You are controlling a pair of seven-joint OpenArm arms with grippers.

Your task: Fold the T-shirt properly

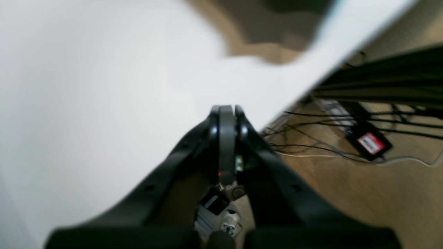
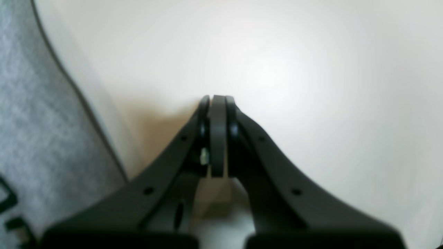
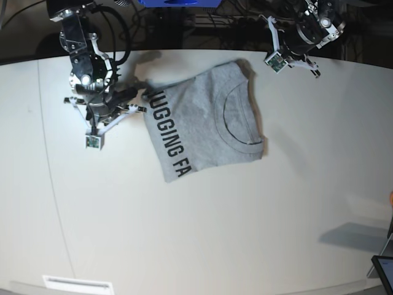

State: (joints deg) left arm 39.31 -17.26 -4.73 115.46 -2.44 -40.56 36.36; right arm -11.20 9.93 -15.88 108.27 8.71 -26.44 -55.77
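The T-shirt (image 3: 202, 123) lies folded into a grey block in the middle of the white table (image 3: 245, 233), collar up and black lettering along its left edge. In the base view my right gripper (image 3: 92, 140) sits left of the shirt, apart from it. The right wrist view shows this gripper (image 2: 218, 97) shut on nothing above bare table, with the T-shirt (image 2: 34, 121) at the left. My left gripper (image 3: 274, 61) hovers at the far table edge, just right of the shirt's top corner. In the left wrist view this gripper (image 1: 226, 107) is shut and empty.
Beyond the table edge, the left wrist view shows brown floor with cables and a black box with a red-white label (image 1: 368, 141). A blurred dark patch (image 1: 277, 31) lies ahead; I cannot tell what it is. A dark tablet corner (image 3: 384, 270) sits bottom right.
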